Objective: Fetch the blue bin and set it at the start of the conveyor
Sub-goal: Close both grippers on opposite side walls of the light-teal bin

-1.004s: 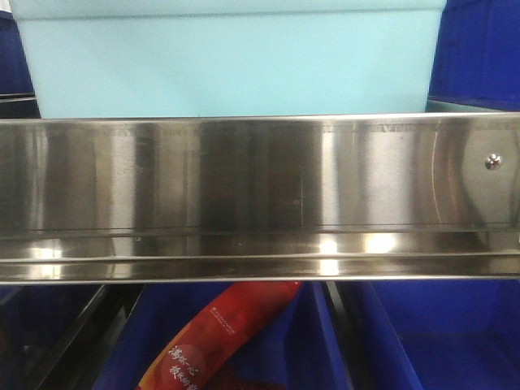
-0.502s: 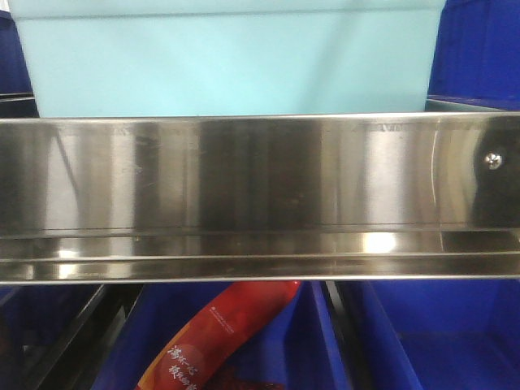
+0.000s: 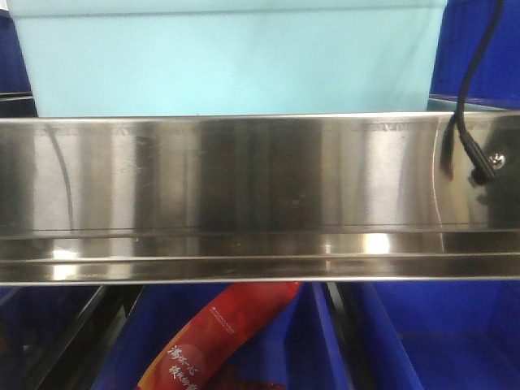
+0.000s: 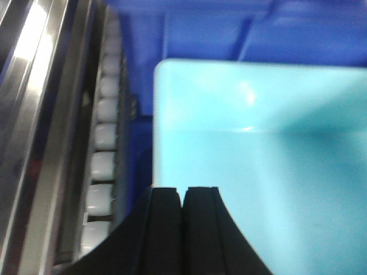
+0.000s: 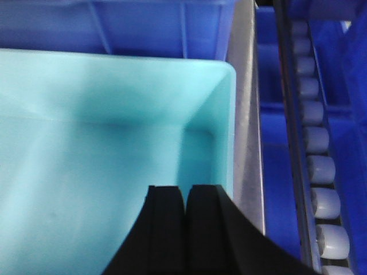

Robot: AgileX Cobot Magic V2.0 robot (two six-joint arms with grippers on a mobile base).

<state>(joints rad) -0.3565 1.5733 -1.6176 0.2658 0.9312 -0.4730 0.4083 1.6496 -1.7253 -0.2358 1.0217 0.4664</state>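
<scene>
Nearest each wrist lens, the black fingers lie pressed together. The left pincer (image 4: pixel 183 229) hangs by the left wall of the blue bin (image 4: pixel 258 172), and the right pincer (image 5: pixel 184 229) is over its right end, just inside the wall. Neither has anything between its fingers. Beyond them is the tub's pale inside, then the dark blue crates (image 4: pixel 189 28) behind it, with white rollers (image 5: pixel 321 172) running alongside.

From the front view, the steel shelf rail (image 3: pixel 244 179) comes first. The bin sits on the shelf right behind it, where it was a second ago. What is new is a black cable (image 3: pixel 465 89) dangling at the upper right across the rail (no sign of it half a second back), with a thin dark streak mirrored in the steel at the left.

I take that as the arms having come forward over the bin, so the fetch is only at the reach stage. The fingers would need to part and take the walls or rim before any lift. The conveyor start is not in sight.
</scene>
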